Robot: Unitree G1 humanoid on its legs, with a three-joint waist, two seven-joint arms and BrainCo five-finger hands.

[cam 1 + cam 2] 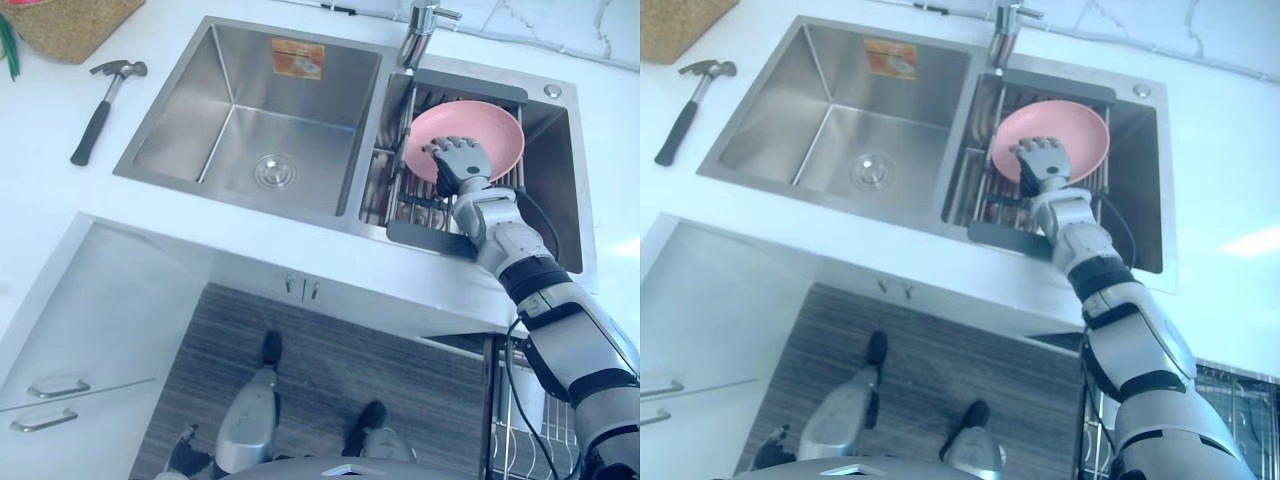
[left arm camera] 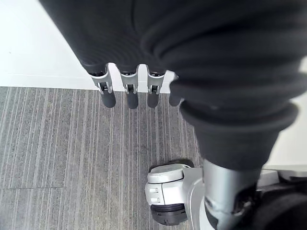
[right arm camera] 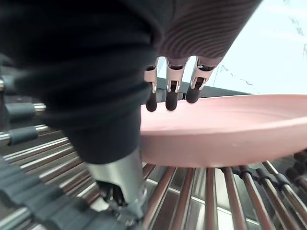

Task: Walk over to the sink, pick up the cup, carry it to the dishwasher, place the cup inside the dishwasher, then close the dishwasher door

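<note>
No cup is in view; a shallow pink plate [image 1: 485, 125] [image 1: 1070, 120] lies on a roll-up rack [image 1: 420, 235] across the right basin of the sink [image 1: 160, 165]. My right hand [image 1: 460, 165] [image 1: 1043, 160] reaches over the plate's near rim. In the right wrist view its fingers [image 3: 168, 96] stretch straight over the rim of the pink plate [image 3: 230, 124], with the thumb lower, beside the rack's rods [image 3: 216, 196]; nothing is held. My left hand's fingers [image 2: 127, 93] hang straight above the grey floor.
A faucet [image 1: 420, 30] stands behind the rack. On the white counter to the left lie a hammer [image 1: 105, 105] and a woven basket [image 1: 75, 25]. Cabinet drawers with handles [image 1: 60, 385] are at lower left. A wire rack [image 1: 1240, 400] shows at lower right.
</note>
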